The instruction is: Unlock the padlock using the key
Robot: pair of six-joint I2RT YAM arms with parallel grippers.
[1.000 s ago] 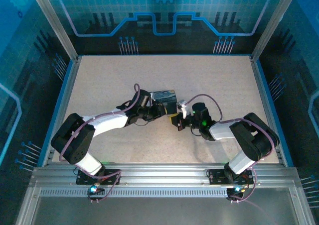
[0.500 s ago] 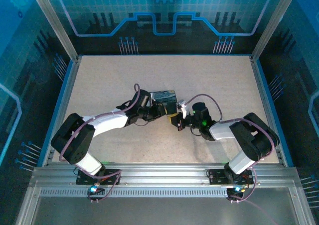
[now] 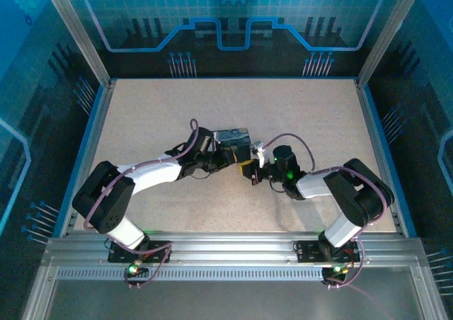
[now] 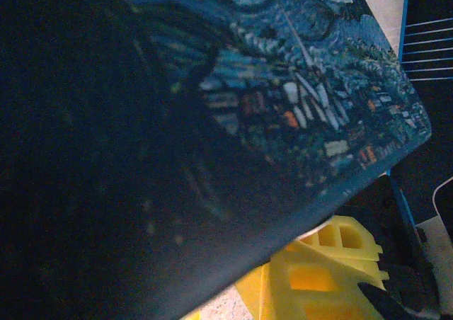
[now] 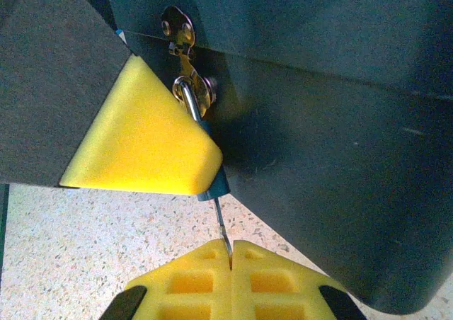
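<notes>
In the right wrist view my right gripper (image 5: 231,243) is shut on the thin key (image 5: 221,224). The key's far end meets the bottom of the small padlock (image 5: 216,185). The padlock's shackle (image 5: 188,100) hangs through the brass hasp (image 5: 177,26) of the blue night-sky tin (image 5: 340,157). A yellow finger (image 5: 141,146) of my left gripper (image 3: 228,156) covers most of the padlock's body and holds it; the other finger is hidden. From above, my right gripper (image 3: 249,171) faces the left one beside the tin (image 3: 233,136).
The tin's printed lid (image 4: 297,86) looms close in the left wrist view, with a yellow finger (image 4: 333,263) below its edge. The speckled table (image 3: 177,107) has blue rails (image 3: 92,136) at its sides.
The right arm's elbow has shifted slightly to the left. Both grippers and the tin stay where they were.
</notes>
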